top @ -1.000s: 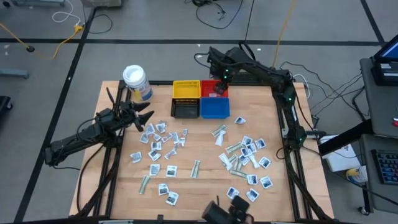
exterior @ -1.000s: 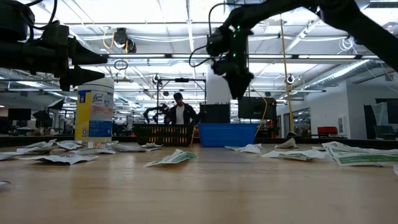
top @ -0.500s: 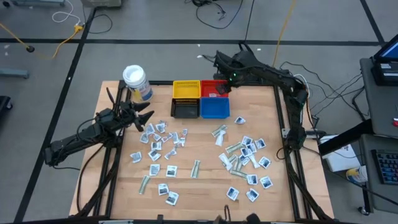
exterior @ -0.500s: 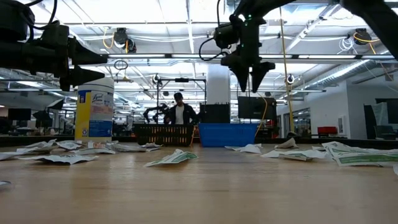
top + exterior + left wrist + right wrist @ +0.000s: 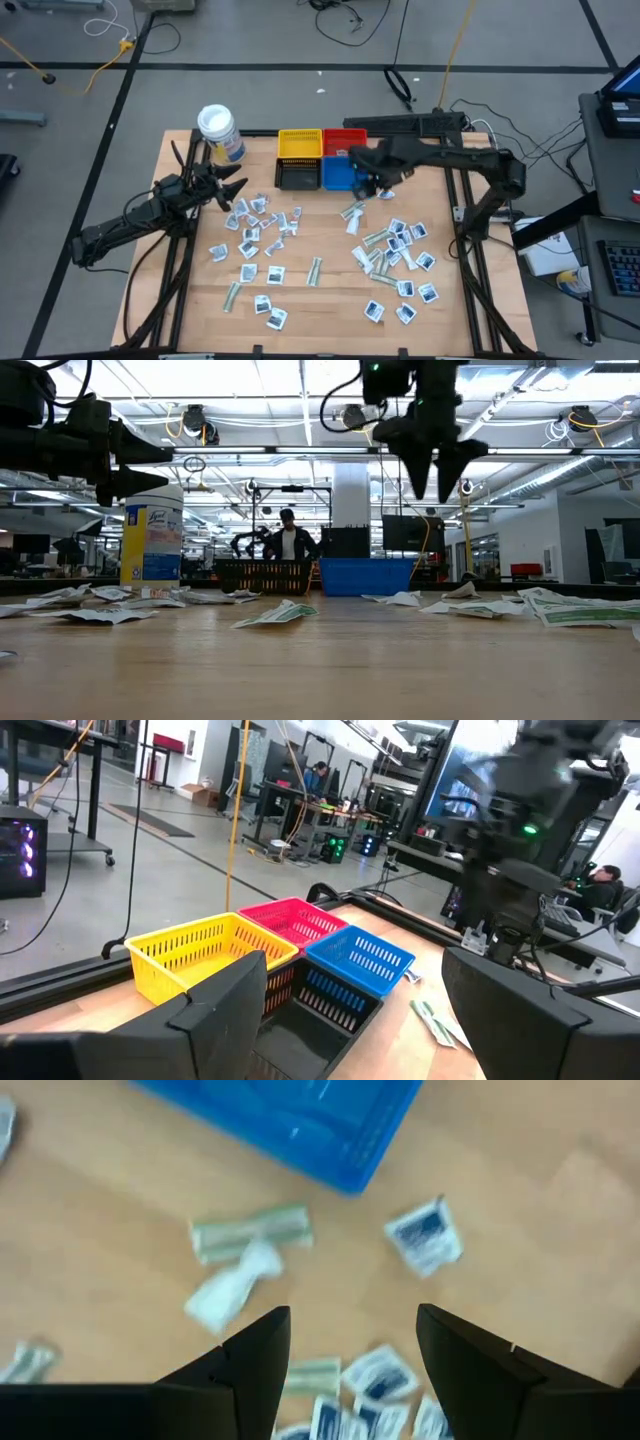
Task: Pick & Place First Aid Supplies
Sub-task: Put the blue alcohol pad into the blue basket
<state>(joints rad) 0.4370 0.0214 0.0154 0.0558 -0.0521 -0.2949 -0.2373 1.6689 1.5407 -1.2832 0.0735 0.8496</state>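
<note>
The first aid supplies are small white packets and narrow strips lying flat on the wooden table, in a left cluster (image 5: 262,225) and a right cluster (image 5: 398,250). My right gripper (image 5: 372,182) hangs open, fingers pointing down, high above the table (image 5: 437,478) beside the blue bin's near right corner (image 5: 350,1175). Below it lie a square packet (image 5: 425,1235) and a strip (image 5: 250,1235). My left gripper (image 5: 236,190) stands open and level above the table's left side, pointing at the bins (image 5: 355,1020). Neither gripper holds anything.
Yellow (image 5: 299,145), red (image 5: 346,141), black (image 5: 297,176) and blue (image 5: 343,174) bins stand in a square block at the far middle. A white-lidded jar (image 5: 218,130) stands at the far left. A person (image 5: 288,542) is in the room beyond the table.
My right gripper has swung from above the red bin toward the table's near edge and a little to the right, past the blue bin, staying high. It has turned about its own pointing line. The packets have stayed where they were.
</note>
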